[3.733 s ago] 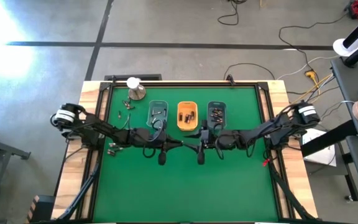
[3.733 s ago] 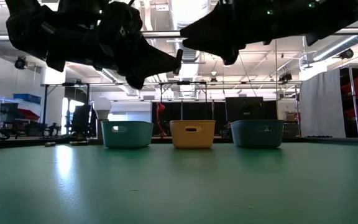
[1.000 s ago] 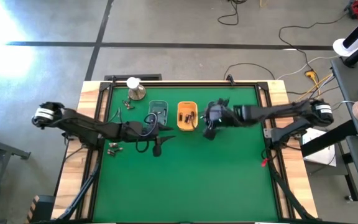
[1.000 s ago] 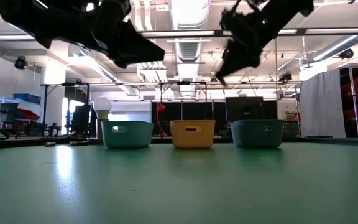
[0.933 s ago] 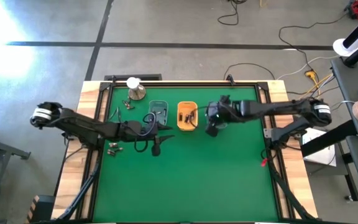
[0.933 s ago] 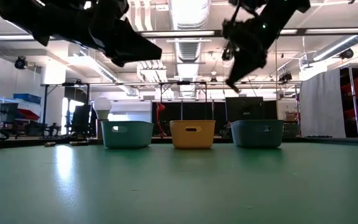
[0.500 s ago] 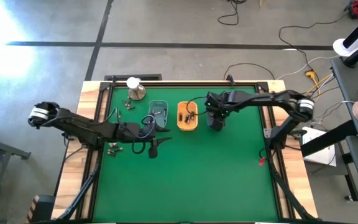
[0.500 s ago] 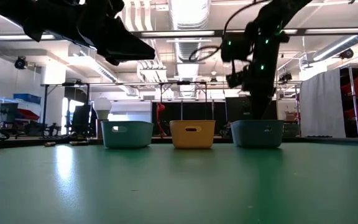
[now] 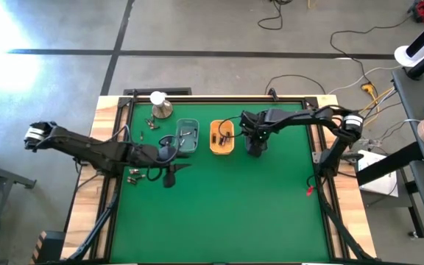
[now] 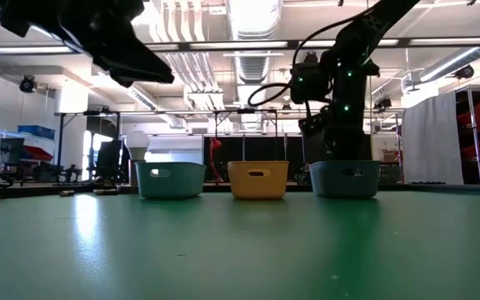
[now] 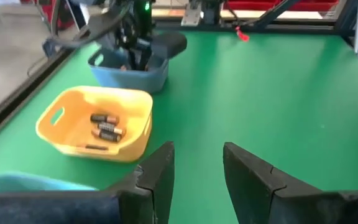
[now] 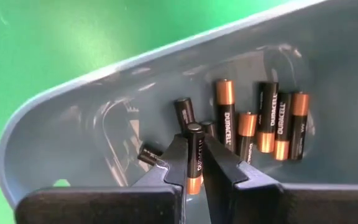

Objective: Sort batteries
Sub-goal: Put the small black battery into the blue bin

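Copper-tipped batteries are seen lying in the blue-grey tray, where one battery is pinched upright by the right tool. The left tool (fingers spread, empty) is held above the desk.

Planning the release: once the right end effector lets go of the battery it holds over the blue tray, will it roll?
The battery is a smooth cylinder, so it probably rolls. The blue tray walls should stop it. Other batteries crowd the floor, so it likely settles against them.

The mat is green. The trays are teal, yellow and blue-grey. The batteries are black with copper ends.
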Available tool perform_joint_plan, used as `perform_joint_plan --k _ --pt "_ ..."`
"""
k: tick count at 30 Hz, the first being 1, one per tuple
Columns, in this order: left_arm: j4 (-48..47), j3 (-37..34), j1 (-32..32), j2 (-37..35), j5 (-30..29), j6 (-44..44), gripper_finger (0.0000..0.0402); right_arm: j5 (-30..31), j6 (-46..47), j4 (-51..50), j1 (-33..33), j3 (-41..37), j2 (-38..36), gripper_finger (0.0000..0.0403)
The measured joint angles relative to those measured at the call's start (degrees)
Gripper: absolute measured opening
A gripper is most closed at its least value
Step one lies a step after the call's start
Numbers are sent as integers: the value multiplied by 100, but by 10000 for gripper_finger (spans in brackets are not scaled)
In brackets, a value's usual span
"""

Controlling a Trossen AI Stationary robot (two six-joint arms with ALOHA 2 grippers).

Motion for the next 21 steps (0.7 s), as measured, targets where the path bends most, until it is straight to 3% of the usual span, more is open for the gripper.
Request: perform_joint_plan --k 12,21 --pt "-1242 0 -199 -186 62 -1064 117 2 -82 81 11 -48 0 23" --pt "-3741 -2 -272 -325 1334 -3109 117 -5 -95 66 27 -77 0 23"
